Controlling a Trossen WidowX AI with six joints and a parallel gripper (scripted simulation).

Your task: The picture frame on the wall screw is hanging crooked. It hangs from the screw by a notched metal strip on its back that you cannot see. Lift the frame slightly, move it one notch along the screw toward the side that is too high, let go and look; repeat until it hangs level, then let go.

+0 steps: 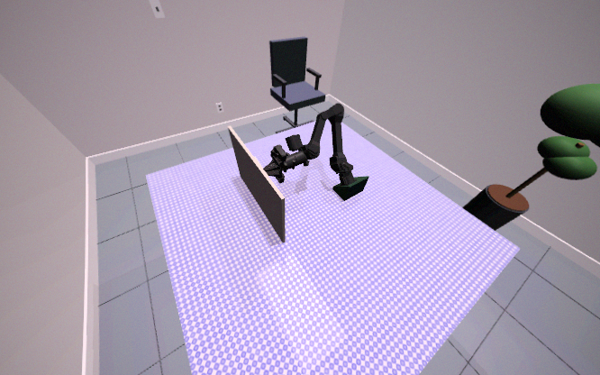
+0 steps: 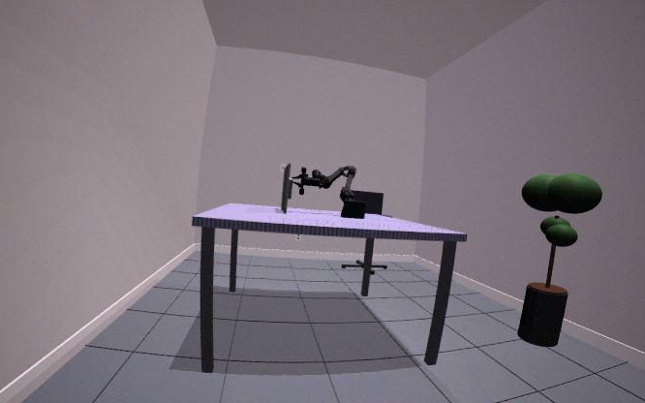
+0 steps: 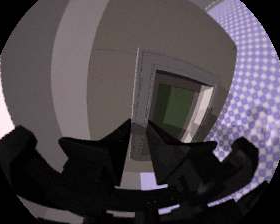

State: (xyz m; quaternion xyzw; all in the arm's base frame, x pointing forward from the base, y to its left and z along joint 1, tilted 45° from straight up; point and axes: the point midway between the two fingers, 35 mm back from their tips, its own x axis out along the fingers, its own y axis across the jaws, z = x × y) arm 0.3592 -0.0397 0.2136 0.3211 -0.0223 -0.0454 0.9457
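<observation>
The picture frame hangs on the robot-facing side of the upright wall panel. It has a grey border around a dark green picture. In the wrist view it looks slanted, but that view is itself turned, so I cannot tell how far it is off level. My gripper is shut on the frame's border, on the bar at the left of the wrist view. The screw and the notched strip are hidden behind the frame. The panel hides the frame in the top view.
The panel stands on the checkered table top. The arm's dark green base block sits to the right of the gripper. An office chair and a potted plant stand on the floor beyond the table.
</observation>
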